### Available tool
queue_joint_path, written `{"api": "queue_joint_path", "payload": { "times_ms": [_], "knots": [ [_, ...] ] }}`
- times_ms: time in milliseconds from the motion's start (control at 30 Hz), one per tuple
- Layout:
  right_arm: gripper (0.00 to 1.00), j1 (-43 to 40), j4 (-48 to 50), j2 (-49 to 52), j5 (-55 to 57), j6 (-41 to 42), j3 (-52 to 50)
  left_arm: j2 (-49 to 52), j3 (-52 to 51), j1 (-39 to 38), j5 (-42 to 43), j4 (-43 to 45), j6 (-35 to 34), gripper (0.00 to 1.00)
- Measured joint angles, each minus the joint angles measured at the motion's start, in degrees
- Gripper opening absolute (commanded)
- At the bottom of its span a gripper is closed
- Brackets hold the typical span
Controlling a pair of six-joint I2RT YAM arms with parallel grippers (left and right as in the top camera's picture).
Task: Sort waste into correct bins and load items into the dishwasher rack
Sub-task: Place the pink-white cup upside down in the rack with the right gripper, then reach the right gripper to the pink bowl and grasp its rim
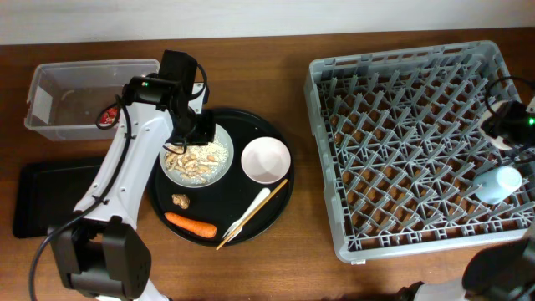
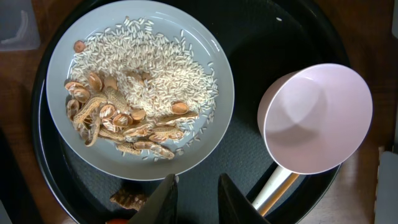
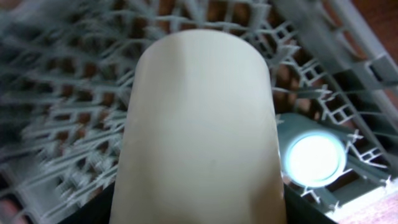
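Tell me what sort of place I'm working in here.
Probably a mock dish-clearing bench, not a real kitchen: a grey dishwasher rack sits directly on a wooden table, beside a round black tray holding a plate of rice scraps. A clear tub stands nearby. No sink shows.

No text, label or number can be read anywhere.

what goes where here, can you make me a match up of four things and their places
1 carrot
2 red wrapper
3 light blue cup
4 rice scraps

a in the grey rack
b on the white plate
c in the clear tub
d straight on the round black tray

Pairs: 1-d, 2-c, 3-a, 4-b
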Motion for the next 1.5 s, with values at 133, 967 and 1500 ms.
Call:
{"api": "queue_joint_path", "payload": {
  "times_ms": [133, 967, 1500],
  "knots": [
    [0.35, -1.0, 2.3, 5.2, 2.4, 1.2, 0.0, 0.0, 0.0, 0.0, 0.0, 0.0, 0.0, 0.22],
    [0.93, -0.9, 5.4, 15.6, 4.9, 3.4, 0.1, 0.0, 0.0, 0.0, -0.2, 0.0, 0.0, 0.22],
    [0.94, 8.2, 0.2, 4.5, -8.6, -2.6, 0.1, 0.0, 0.0, 0.0, -0.2, -2.0, -0.2, 0.35]
  ]
}}
